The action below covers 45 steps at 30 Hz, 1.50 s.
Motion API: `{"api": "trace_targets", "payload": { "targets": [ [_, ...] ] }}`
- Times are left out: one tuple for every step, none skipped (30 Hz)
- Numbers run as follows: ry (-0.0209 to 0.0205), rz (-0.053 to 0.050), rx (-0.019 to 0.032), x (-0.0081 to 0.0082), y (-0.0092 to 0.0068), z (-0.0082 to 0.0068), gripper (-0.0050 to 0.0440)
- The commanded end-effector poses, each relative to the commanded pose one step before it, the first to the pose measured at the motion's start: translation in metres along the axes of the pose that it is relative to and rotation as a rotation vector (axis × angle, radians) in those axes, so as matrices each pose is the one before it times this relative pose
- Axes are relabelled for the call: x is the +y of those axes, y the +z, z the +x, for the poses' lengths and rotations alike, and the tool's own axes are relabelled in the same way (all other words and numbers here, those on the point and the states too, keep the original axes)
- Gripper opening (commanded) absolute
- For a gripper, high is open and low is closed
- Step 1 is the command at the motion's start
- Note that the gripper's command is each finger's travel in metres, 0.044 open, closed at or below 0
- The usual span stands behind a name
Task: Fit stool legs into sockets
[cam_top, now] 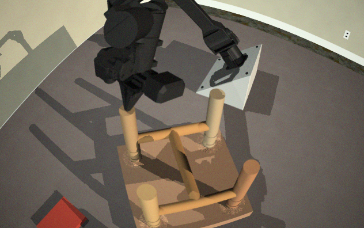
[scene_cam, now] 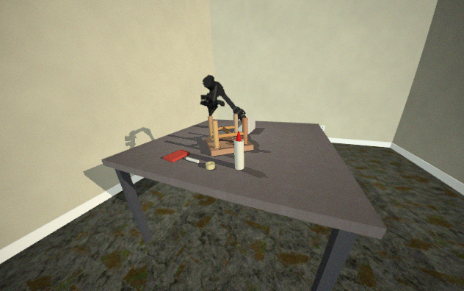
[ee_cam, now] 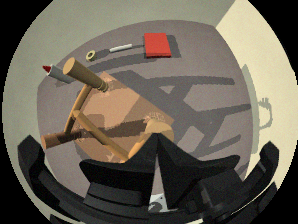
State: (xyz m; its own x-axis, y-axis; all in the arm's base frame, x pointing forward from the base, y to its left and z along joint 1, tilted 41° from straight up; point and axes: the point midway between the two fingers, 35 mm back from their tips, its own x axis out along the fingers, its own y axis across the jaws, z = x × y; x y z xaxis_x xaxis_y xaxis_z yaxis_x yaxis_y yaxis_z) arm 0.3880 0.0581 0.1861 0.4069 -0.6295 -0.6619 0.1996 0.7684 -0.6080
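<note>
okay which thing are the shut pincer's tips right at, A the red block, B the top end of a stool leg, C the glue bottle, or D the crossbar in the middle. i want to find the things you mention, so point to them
B: the pincer (cam_top: 128, 109) (scene_cam: 210, 115) (ee_cam: 156, 136) points down at a leg's top end (cam_top: 123, 109) (scene_cam: 210, 117).

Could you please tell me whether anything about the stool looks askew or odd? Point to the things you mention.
Yes: the reddish leg (cam_top: 246, 182) (scene_cam: 245, 131) leans outward in the top view, though lens perspective may explain that. I see no spill or breakage.
</note>
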Motion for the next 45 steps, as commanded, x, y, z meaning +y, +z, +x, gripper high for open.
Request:
{"api": "trace_targets", "payload": {
  "targets": [
    [-0.02829,-0.0133,0.07814,-0.00348,-0.01251,0.02823,0.0],
    [0.00034,0.0002,-0.00105,0.00006,0.00031,-0.00076,0.0],
    [0.00044,0.0002,-0.00137,0.00008,0.00041,-0.00099,0.0],
    [0.00055,0.0003,-0.00169,0.0001,0.0005,-0.00122,0.0],
    [0.00064,0.0003,-0.00196,0.00011,0.00057,-0.00142,0.0],
    [0.00068,0.0003,-0.00207,0.00011,0.0006,-0.00151,0.0],
    [0.00069,0.0004,-0.00209,0.00011,0.0006,-0.00152,0.0],
    [0.0007,0.0004,-0.00209,0.00011,0.0006,-0.00152,0.0],
    [0.00071,0.0004,-0.00209,0.00011,0.0006,-0.00152,0.0],
    [0.00071,0.0004,-0.00209,0.00011,0.00059,-0.00153,0.0],
    [0.00072,0.0004,-0.00209,0.00011,0.00059,-0.00153,0.0],
    [0.00072,0.0004,-0.00209,0.00011,0.00058,-0.00153,0.0],
    [0.00073,0.0004,-0.00209,0.00011,0.00058,-0.00153,0.0],
    [0.00073,0.0004,-0.00209,0.0001,0.00058,-0.00153,0.0],
    [0.00074,0.0004,-0.0021,0.0001,0.00057,-0.00153,0.0],
    [0.0,0.0,0.0,0.0,0.0,0.0,0.0],
    [0.0,0.0,0.0,0.0,0.0,0.0,0.0],
    [0.00075,0.0004,-0.0021,0.0001,0.00057,-0.00154,0.0],
    [0.00075,0.0004,-0.0021,0.0001,0.00056,-0.00154,0.0],
    [0.00076,0.0004,-0.0021,0.0001,0.00056,-0.00154,0.0],
    [0.00076,0.0004,-0.0021,0.0001,0.00056,-0.00154,0.0],
    [0.00077,0.0004,-0.0021,0.00009,0.00055,-0.00154,0.0],
    [0.00077,0.0004,-0.0021,0.00009,0.00055,-0.00154,0.0],
    [0.00078,0.0004,-0.0021,0.00009,0.00054,-0.00154,0.0],
    [0.00079,0.0004,-0.0021,0.00009,0.00054,-0.00155,0.0],
    [0.00079,0.0004,-0.0021,0.00009,0.00053,-0.00155,0.0],
    [0.0008,0.0004,-0.0021,0.00008,0.00053,-0.00155,0.0],
    [0.0008,0.0004,-0.0021,0.00008,0.00053,-0.00155,0.0],
    [0.00081,0.0004,-0.0021,0.00008,0.00052,-0.00155,0.0],
    [0.00082,0.0004,-0.0021,0.00008,0.00052,-0.00155,0.0],
    [0.00082,0.0004,-0.0021,0.00008,0.00051,-0.00155,0.0],
    [0.00083,0.0004,-0.0021,0.00008,0.00051,-0.00156,0.0],
    [0.0,0.0,0.0,0.0,0.0,0.0,0.0],
    [0.0,0.0,0.0,0.0,0.0,0.0,0.0],
    [0.00083,0.0004,-0.0021,0.00007,0.00051,-0.00156,0.0],
    [0.00084,0.0004,-0.0021,0.00007,0.0005,-0.00156,0.0],
    [0.00085,0.0004,-0.0021,0.00007,0.0005,-0.00156,0.0],
    [0.00085,0.0004,-0.0021,0.00007,0.00049,-0.00156,0.0],
    [0.00086,0.0004,-0.0021,0.00007,0.00049,-0.00156,0.0],
    [0.00087,0.0004,-0.0021,0.00006,0.00049,-0.00156,0.0],
    [0.00087,0.0004,-0.0021,0.00006,0.00048,-0.00156,0.0],
    [0.00088,0.0004,-0.0021,0.00006,0.00048,-0.00156,0.0],
    [0.00072,0.0003,-0.00172,0.00005,0.00039,-0.00128,0.0],
    [0.00044,0.0002,-0.00104,0.00003,0.00023,-0.00077,0.0],
    [0.0028,-0.0108,0.01042,0.00187,-0.00446,0.00299,0.0]
  ]
}}
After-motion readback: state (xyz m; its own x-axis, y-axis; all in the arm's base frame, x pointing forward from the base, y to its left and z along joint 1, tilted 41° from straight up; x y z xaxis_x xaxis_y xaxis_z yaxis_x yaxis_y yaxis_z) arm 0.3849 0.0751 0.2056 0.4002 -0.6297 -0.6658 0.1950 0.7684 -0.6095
